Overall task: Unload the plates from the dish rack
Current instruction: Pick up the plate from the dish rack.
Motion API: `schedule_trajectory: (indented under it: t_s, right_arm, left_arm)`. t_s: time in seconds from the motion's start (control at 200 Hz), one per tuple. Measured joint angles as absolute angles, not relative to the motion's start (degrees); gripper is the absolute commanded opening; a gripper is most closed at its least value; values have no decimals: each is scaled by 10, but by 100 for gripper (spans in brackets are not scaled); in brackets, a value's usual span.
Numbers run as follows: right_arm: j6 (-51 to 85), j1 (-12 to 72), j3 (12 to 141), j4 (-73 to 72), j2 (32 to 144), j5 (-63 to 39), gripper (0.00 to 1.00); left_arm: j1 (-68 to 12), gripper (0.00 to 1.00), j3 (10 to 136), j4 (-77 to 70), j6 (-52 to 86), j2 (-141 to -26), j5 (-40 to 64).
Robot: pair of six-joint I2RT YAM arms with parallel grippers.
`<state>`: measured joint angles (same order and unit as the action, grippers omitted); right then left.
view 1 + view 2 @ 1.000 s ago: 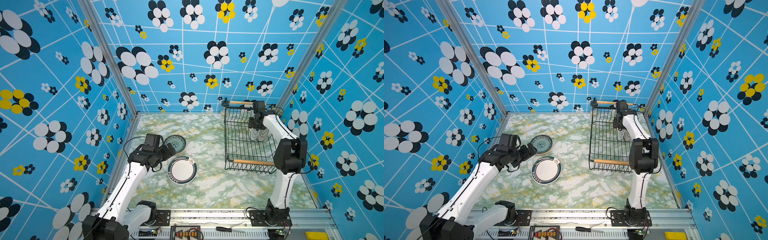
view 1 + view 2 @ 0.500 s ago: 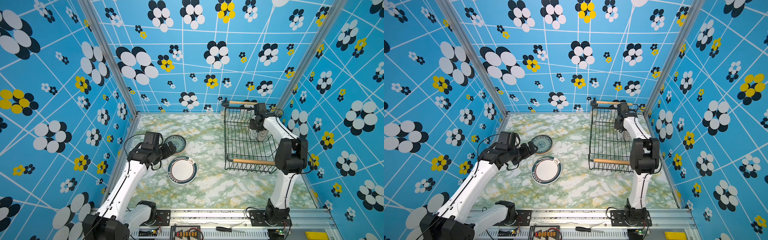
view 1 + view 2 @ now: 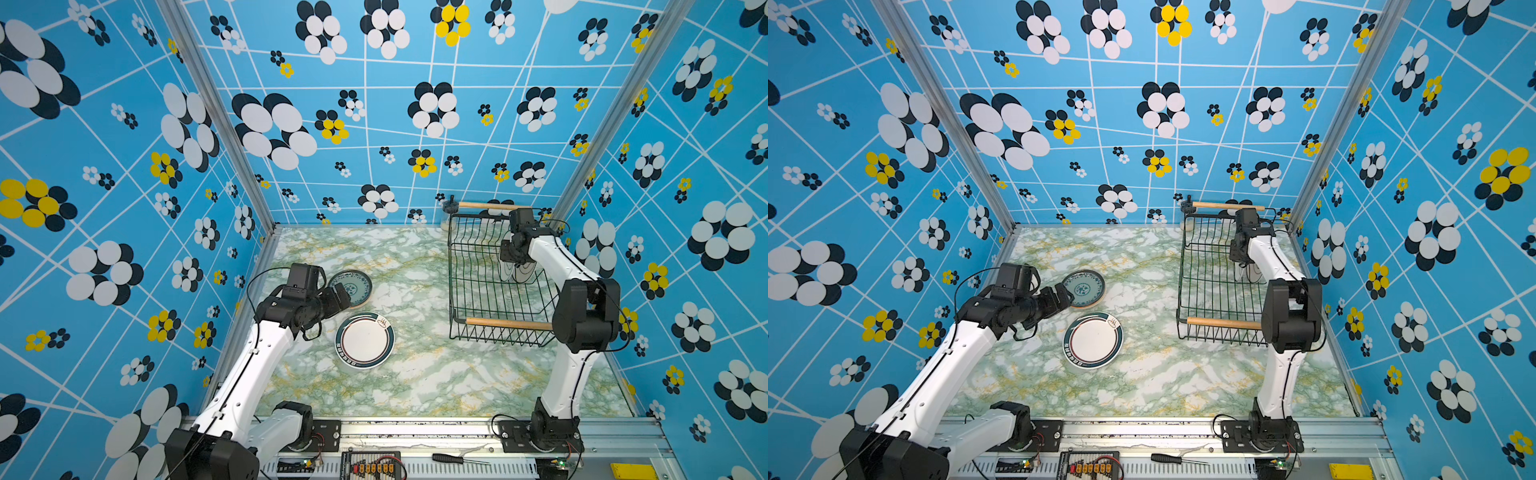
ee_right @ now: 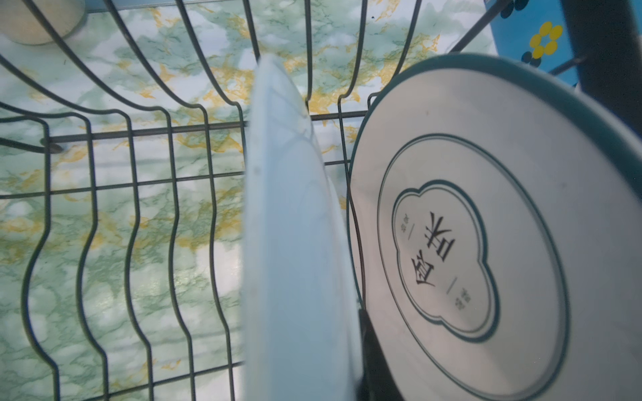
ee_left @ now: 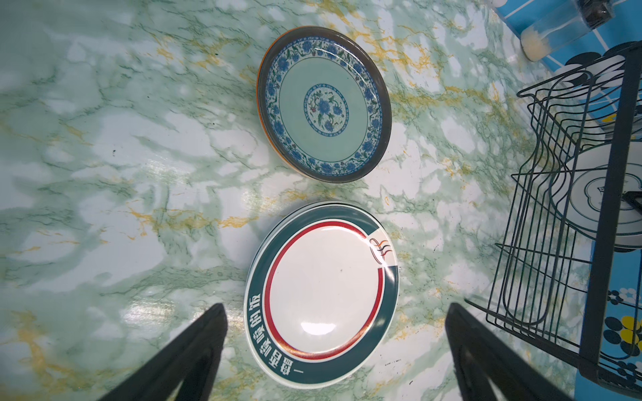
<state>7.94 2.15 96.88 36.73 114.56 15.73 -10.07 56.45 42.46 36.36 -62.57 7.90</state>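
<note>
The black wire dish rack with wooden handles stands at the right in both top views. Two plates stand upright in it. My right gripper is shut on the rim of the plain white plate, with one dark finger showing between it and the emblem-centred plate. A blue-patterned plate and a teal-rimmed plate lie flat on the marble table. My left gripper hangs open above the teal-rimmed plate, beside the blue-patterned plate.
A small glass jar stands just behind the rack's far left corner. The rack sits close to the right wall. A screwdriver lies on the front rail. Patterned blue walls enclose the table on three sides.
My right gripper has closed on the white plate inside the rack. The left arm has barely shifted and stays open.
</note>
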Motion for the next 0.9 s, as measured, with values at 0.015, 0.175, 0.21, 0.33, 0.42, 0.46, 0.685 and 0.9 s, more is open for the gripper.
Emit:
schedule_trajectory:
  t_s: [0.015, 0.175, 0.21, 0.33, 0.42, 0.46, 0.685, 0.9]
  right_arm:
    - [79, 22, 968, 368, 1144, 157, 7]
    - [77, 22, 958, 371, 1115, 154, 6]
    - [77, 22, 955, 371, 1103, 153, 6]
    - [77, 22, 952, 371, 1065, 142, 6]
    - [79, 22, 946, 367, 1029, 131, 5]
    - [80, 22, 935, 359, 1008, 125, 5]
    - [102, 22, 808, 283, 856, 39, 7]
    - [185, 22, 689, 151, 735, -112, 9]
  left_arm:
    - [-101, 99, 564, 424, 364, -626, 78]
    - [-101, 99, 564, 424, 364, -626, 68]
    - [-101, 99, 564, 424, 364, -626, 68]
    - [-101, 99, 569, 429, 363, -636, 70]
    - [-101, 99, 581, 434, 359, -661, 78]
    - [-101, 99, 583, 434, 357, -668, 84]
    - [-101, 99, 584, 429, 353, -675, 116]
    - [-101, 99, 588, 402, 351, -667, 151]
